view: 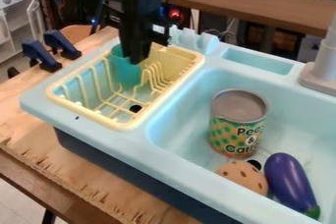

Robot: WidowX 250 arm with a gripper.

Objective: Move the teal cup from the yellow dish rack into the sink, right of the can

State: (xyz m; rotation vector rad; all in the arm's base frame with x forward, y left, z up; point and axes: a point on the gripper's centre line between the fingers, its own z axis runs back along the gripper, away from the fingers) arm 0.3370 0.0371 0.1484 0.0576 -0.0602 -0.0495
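Observation:
The black gripper (136,55) hangs down over the back part of the yellow dish rack (128,124), at the left of the toy sink. Its lower end overlaps the top of a teal cup (126,74), which stands in the rack near its back left side. Part of the cup's rim is hidden behind the gripper. Whether the gripper holds the cup is hard to make out.
In the basin (183,85) on the right stand a can (238,125) with a grey top, a brown spotted round toy (242,177) and a purple eggplant (289,181). A grey faucet (322,66) rises at the right edge. Blue clamps (41,55) sit at the left.

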